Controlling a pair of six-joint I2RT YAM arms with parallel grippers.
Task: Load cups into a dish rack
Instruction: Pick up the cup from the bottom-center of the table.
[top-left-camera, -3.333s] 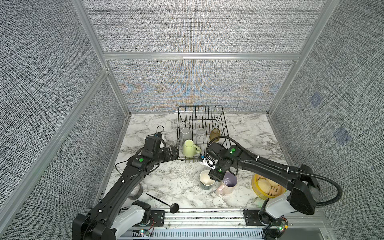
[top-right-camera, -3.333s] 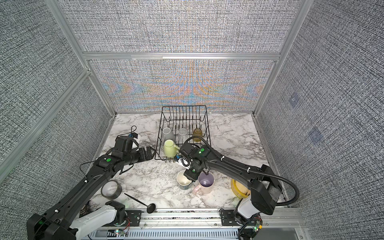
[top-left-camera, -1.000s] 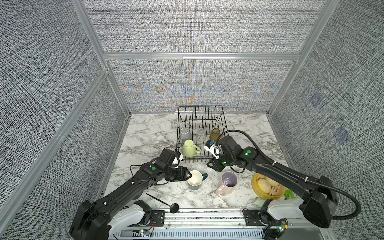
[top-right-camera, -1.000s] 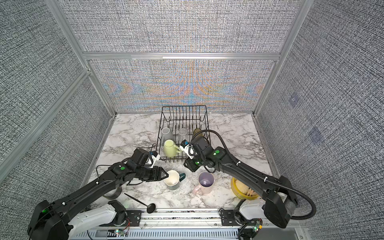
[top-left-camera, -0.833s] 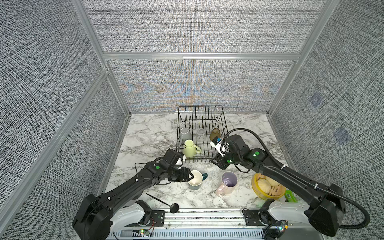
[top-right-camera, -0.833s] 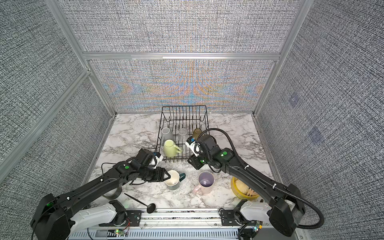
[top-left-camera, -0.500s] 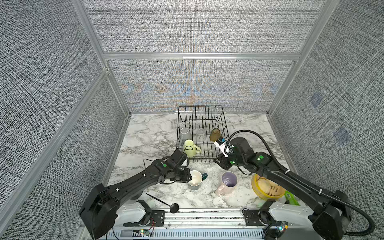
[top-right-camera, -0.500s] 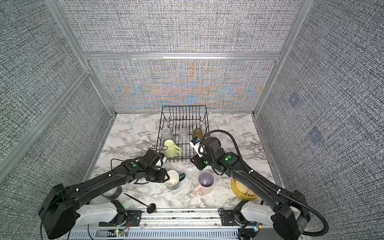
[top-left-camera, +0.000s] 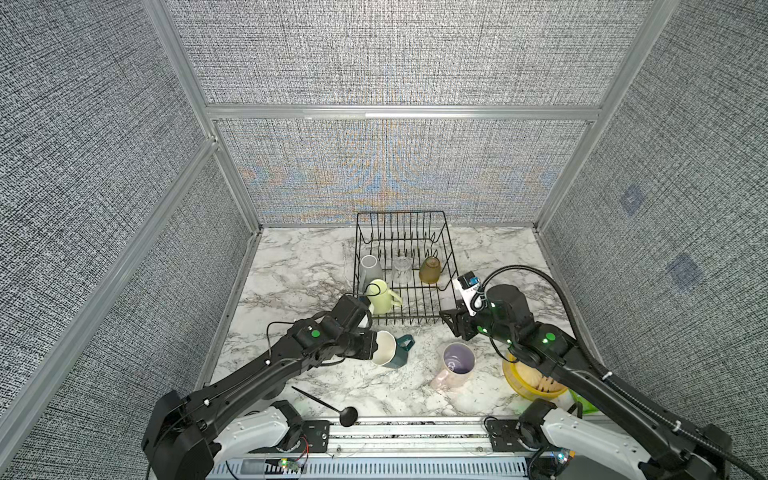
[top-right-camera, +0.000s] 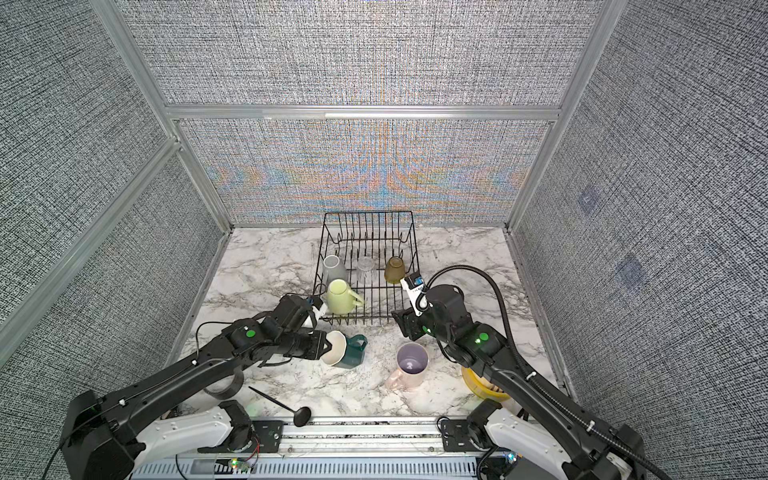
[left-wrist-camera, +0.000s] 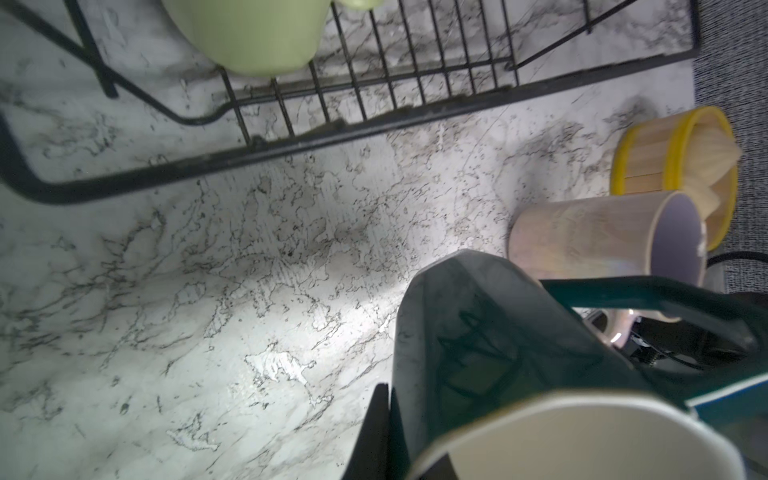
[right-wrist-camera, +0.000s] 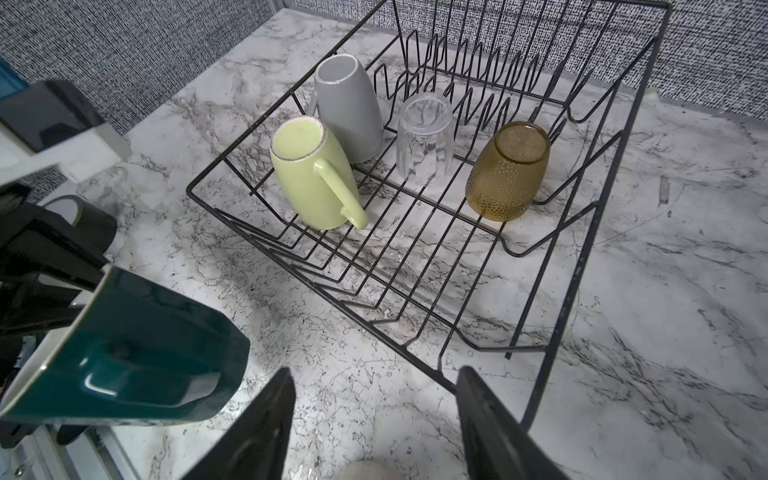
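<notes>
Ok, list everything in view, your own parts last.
dish rack: 1, black wire, table's back
grey mug: 1, grey, inverted in rack
clear glass: 1, clear, in rack
amber tumbler: 1, amber, in rack
yellow-green mug: 1, pale, in rack
teal mug: 1, dark teal, tilted before rack
pink mug: 1, pink, upright on table
steamer basket: 1, yellow, beside pink mug
ladle: 1, black, table's front
tape roll: 1, dark, under left arm
left gripper: shut on teal mug
right gripper: open, empty, beside rack
</notes>
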